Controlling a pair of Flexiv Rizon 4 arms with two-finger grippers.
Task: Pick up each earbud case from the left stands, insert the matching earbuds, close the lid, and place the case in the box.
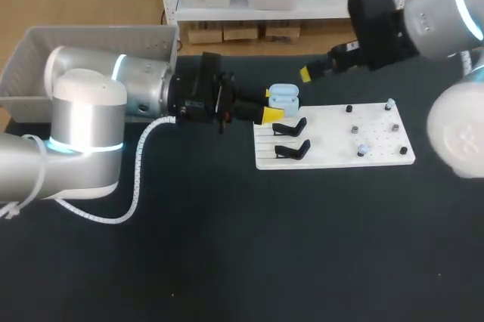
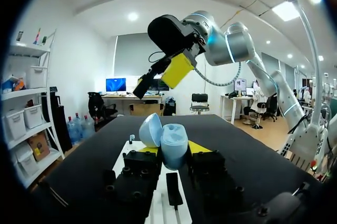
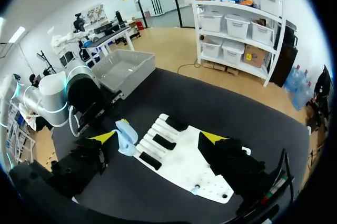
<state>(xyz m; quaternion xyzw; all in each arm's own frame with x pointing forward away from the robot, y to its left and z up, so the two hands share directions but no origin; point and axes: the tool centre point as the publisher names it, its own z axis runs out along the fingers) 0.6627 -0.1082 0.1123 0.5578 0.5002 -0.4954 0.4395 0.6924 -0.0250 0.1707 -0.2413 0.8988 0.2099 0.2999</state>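
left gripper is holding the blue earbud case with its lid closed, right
Not quite. The left gripper does hold the blue earbud case, but its lid is open, swung back from the body, not closed. The left wrist view shows this plainly.

Earbud case [image 1: 283, 96] in left pincer [image 1: 269, 104] over left end of board [image 1: 378, 140], box [image 1: 45, 50] far left, right pincer [image 1: 310, 72] behind
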